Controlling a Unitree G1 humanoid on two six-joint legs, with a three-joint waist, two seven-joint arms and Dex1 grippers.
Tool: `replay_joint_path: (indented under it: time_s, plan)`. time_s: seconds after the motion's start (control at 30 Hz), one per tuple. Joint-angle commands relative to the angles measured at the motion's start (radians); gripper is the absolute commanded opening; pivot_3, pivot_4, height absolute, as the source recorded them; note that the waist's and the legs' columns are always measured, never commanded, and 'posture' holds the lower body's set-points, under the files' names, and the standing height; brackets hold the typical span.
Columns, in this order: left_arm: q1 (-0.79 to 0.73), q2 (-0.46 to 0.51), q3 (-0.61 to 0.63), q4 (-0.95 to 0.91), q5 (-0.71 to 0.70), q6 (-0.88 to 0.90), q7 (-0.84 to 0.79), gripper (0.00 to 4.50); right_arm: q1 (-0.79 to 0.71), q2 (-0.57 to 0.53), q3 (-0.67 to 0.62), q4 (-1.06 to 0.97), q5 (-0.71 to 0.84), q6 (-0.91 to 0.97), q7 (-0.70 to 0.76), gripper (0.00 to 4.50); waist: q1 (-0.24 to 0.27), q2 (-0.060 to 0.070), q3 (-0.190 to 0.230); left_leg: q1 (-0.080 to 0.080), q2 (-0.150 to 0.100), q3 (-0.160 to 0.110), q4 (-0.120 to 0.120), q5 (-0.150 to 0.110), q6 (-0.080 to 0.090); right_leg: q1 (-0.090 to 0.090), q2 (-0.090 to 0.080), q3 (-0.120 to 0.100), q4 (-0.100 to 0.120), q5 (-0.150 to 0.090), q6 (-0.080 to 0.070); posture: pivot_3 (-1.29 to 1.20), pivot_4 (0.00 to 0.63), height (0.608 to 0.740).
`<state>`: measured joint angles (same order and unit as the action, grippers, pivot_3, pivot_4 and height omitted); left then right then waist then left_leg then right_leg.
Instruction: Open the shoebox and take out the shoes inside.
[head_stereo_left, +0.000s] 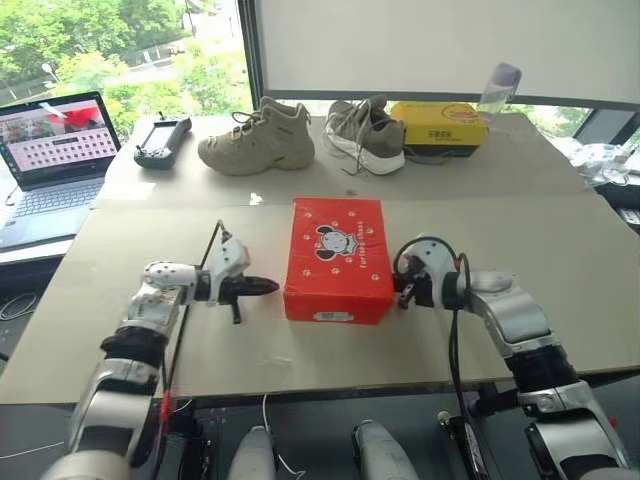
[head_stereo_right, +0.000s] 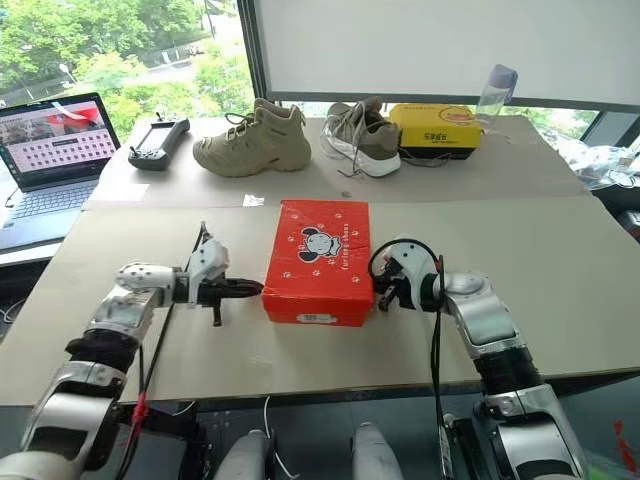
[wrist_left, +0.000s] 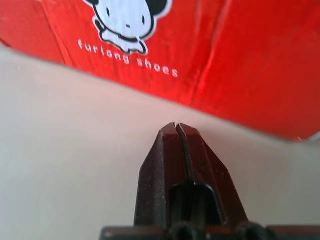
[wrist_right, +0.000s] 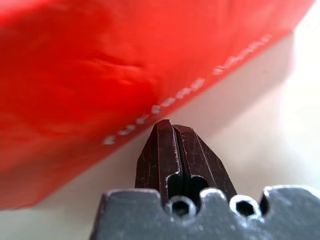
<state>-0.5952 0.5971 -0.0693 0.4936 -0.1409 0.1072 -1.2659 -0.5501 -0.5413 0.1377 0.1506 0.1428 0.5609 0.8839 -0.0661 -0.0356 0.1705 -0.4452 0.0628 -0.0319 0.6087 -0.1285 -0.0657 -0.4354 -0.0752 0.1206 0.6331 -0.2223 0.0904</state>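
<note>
Shoebox (head_stereo_left: 338, 258) lid down — our clenched left gripper (head_stereo_left: 268, 287) and right gripper (head_stereo_left: 401, 288) flank it; pushing may slide it across the worktop (head_stereo_left: 560, 270).

Table (head_stereo_left: 560, 260) with shoebox (head_stereo_left: 338, 258), boot (head_stereo_left: 258, 138)

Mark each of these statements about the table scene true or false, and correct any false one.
1. The shoebox has its lid closed. True.
2. The left gripper holds the box lid. False: its fingers are shut on nothing, pointing at the box's side with a small gap between.
3. The right gripper is shut, close against the box's other side. True.
4. The tan boot stands inside the shoebox. False: it stands on the table beyond the box, beside the grey sneaker.
5. A yellow box lies at the far edge of the table. True.
6. The laptop is closed. False: it is open, its screen lit.
</note>
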Motion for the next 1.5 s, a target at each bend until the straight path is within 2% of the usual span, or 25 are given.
replay_joint_path:
  time_s: [0.03, 0.17, 0.27, 0.4, 0.47, 0.53, 0.57, 0.73, 1.07, 1.17, 1.3, 1.37, 1.43, 1.5]
  plan:
    - [0.033, 0.036, 0.041, -0.139, -0.037, 0.051, 0.029, 0.02, -0.041, -0.005, -0.023, 0.012, 0.015, -0.04, 0.014, 0.0, 0.003, 0.0, 0.0, 0.0, 0.0, 0.0, 0.0, 0.0, 0.0, 0.0, 0.0, 0.0, 0.0, 0.0, 0.0, 0.0, 0.15, 0.712]
    - [0.185, 0.106, 0.134, -0.414, -0.15, 0.212, 0.047, 0.02, -0.065, -0.011, -0.019, 0.06, 0.005, -0.067, 0.025, 0.0, 0.0, 0.0, 0.0, 0.0, 0.0, 0.0, 0.0, 0.0, 0.0, 0.0, 0.0, 0.0, -0.001, 0.0, 0.0, 0.0, 0.15, 0.712]
    - [0.323, 0.149, 0.254, -0.676, -0.355, 0.432, 0.065, 0.02, -0.061, -0.02, -0.032, 0.051, 0.033, -0.064, 0.059, 0.0, -0.008, 0.0, 0.0, 0.0, 0.001, 0.0, -0.002, 0.0, 0.001, -0.001, 0.0, 0.0, -0.001, 0.0, -0.001, 0.0, 0.15, 0.712]
    - [0.466, 0.167, 0.432, -0.929, -0.651, 0.701, 0.174, 0.02, -0.049, -0.024, -0.06, 0.023, 0.11, -0.043, 0.14, 0.0, -0.004, 0.0, 0.001, 0.001, 0.002, 0.0, 0.0, -0.001, 0.001, -0.001, 0.002, 0.0, 0.004, -0.002, -0.002, 0.0, 0.15, 0.712]
    - [0.524, 0.165, 0.497, -1.01, -0.771, 0.781, 0.233, 0.02, -0.052, -0.023, -0.077, 0.011, 0.156, -0.022, 0.171, 0.0, -0.003, -0.001, 0.001, 0.004, 0.002, 0.0, 0.0, -0.001, 0.001, 0.001, 0.001, 0.0, 0.005, -0.003, -0.001, 0.0, 0.15, 0.712]
    - [0.568, 0.169, 0.526, -1.059, -0.827, 0.814, 0.272, 0.02, -0.061, -0.023, -0.084, 0.01, 0.179, -0.01, 0.189, 0.0, -0.004, -0.001, 0.001, 0.006, 0.002, 0.0, 0.001, -0.001, 0.001, 0.003, 0.001, 0.0, 0.006, -0.005, -0.005, 0.0, 0.15, 0.712]
    - [0.582, 0.169, 0.532, -1.075, -0.84, 0.82, 0.292, 0.02, -0.066, -0.022, -0.087, 0.01, 0.189, -0.005, 0.196, 0.0, -0.004, -0.001, 0.001, 0.007, 0.002, 0.0, 0.002, -0.001, 0.001, 0.004, 0.001, 0.0, 0.007, -0.008, -0.01, 0.0, 0.15, 0.712]
    - [0.619, 0.16, 0.506, -1.115, -0.86, 0.811, 0.365, 0.02, -0.112, -0.008, -0.109, 0.051, 0.228, 0.014, 0.201, 0.0, -0.008, -0.001, 0.001, 0.015, 0.002, 0.0, 0.002, -0.001, 0.0, 0.01, 0.002, 0.0, 0.008, -0.009, -0.012, 0.0, 0.15, 0.712]
    - [0.621, 0.173, 0.462, -1.122, -0.869, 0.784, 0.394, 0.02, -0.182, -0.019, -0.117, 0.048, 0.251, 0.033, 0.198, 0.0, -0.006, -0.002, 0.001, 0.016, 0.002, 0.0, 0.0, -0.001, 0.0, 0.01, 0.002, 0.0, 0.007, -0.01, -0.013, 0.0, 0.15, 0.712]
    - [0.612, 0.174, 0.439, -1.122, -0.859, 0.774, 0.393, 0.02, -0.221, -0.044, -0.085, 0.0, 0.233, 0.034, 0.214, 0.0, -0.005, -0.002, 0.001, 0.016, 0.002, 0.0, 0.0, -0.001, 0.0, 0.01, 0.001, 0.0, 0.007, -0.01, -0.013, 0.0, 0.15, 0.712]
    - [0.594, 0.173, 0.403, -1.115, -0.842, 0.755, 0.396, 0.02, -0.367, -0.061, -0.049, -0.149, 0.269, 0.071, 0.265, 0.0, -0.012, 0.0, 0.005, 0.015, 0.002, 0.001, 0.0, -0.001, 0.0, 0.008, 0.001, 0.001, 0.008, -0.01, -0.013, 0.0, 0.15, 0.712]
    - [0.587, 0.174, 0.401, -1.111, -0.844, 0.751, 0.402, 0.02, -0.4, -0.043, -0.009, -0.185, 0.254, 0.071, 0.264, 0.0, -0.015, 0.0, 0.005, 0.015, 0.003, 0.001, -0.001, -0.001, 0.0, 0.007, 0.002, 0.001, 0.008, -0.011, -0.013, 0.0, 0.15, 0.712]
    - [0.577, 0.175, 0.406, -1.11, -0.857, 0.754, 0.415, 0.02, -0.473, 0.047, 0.051, -0.165, 0.197, 0.027, 0.201, 0.0, -0.013, -0.002, 0.003, 0.015, 0.005, 0.001, -0.002, -0.002, 0.0, 0.007, 0.004, 0.0, 0.008, -0.012, -0.015, 0.0, 0.15, 0.712]
    - [0.567, 0.171, 0.41, -1.107, -0.873, 0.758, 0.431, 0.02, -0.556, 0.148, 0.057, -0.098, 0.172, -0.001, 0.123, 0.0, -0.021, -0.002, 0.003, 0.016, 0.006, 0.001, -0.001, -0.004, -0.001, 0.008, 0.005, 0.0, 0.008, -0.013, -0.015, 0.0, 0.15, 0.712]
